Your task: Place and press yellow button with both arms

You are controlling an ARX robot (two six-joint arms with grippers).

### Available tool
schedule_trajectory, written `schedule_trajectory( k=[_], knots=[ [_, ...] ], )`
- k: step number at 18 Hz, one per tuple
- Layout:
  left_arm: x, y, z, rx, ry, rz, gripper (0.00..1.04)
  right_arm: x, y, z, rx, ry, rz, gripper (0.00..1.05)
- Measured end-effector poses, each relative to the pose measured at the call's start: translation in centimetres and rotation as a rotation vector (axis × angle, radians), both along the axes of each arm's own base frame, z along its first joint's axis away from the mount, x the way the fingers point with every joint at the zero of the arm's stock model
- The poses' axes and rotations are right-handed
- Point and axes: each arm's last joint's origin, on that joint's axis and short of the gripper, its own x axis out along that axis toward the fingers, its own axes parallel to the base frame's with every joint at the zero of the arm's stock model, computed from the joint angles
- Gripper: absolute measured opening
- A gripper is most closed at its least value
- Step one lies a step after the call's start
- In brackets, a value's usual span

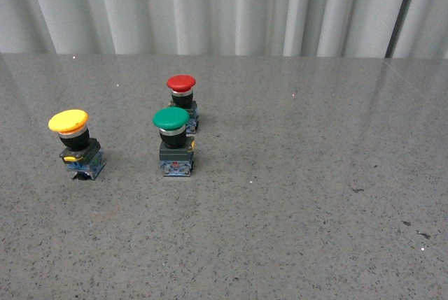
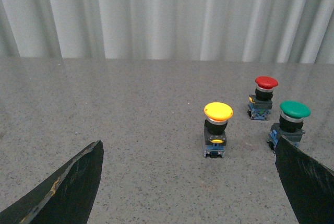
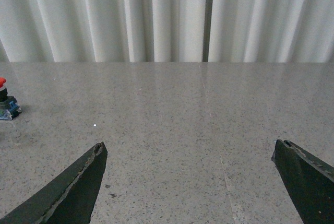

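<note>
- Yellow button [image 1: 77,145] upright on the table [image 1: 315,174], left of green button [image 1: 173,140]; red button [image 1: 183,101] just behind green.
- Left gripper [image 2: 188,143] spread wide, empty.
- Right gripper [image 3: 190,144] spread wide, empty.

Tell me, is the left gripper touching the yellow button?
Apart. The left wrist view shows the yellow button standing beyond the open left gripper, with bare table between them.
</note>
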Motion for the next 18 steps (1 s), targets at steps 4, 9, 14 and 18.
schedule_trajectory(
  k=[4, 9, 14, 18],
  knots=[
    [0.0, 0.0, 0.0, 0.0, 0.0, 0.0, 0.98, 0.0, 0.0, 0.0, 0.0, 0.0, 0.0, 0.98],
    [0.0, 0.0, 0.0, 0.0, 0.0, 0.0, 0.98, 0.0, 0.0, 0.0, 0.0, 0.0, 0.0, 0.98],
    [0.0, 0.0, 0.0, 0.0, 0.0, 0.0, 0.98, 0.0, 0.0, 0.0, 0.0, 0.0, 0.0, 0.98],
    [0.0, 0.0, 0.0, 0.0, 0.0, 0.0, 0.98, 0.0, 0.0, 0.0, 0.0, 0.0, 0.0, 0.98]
  ],
)
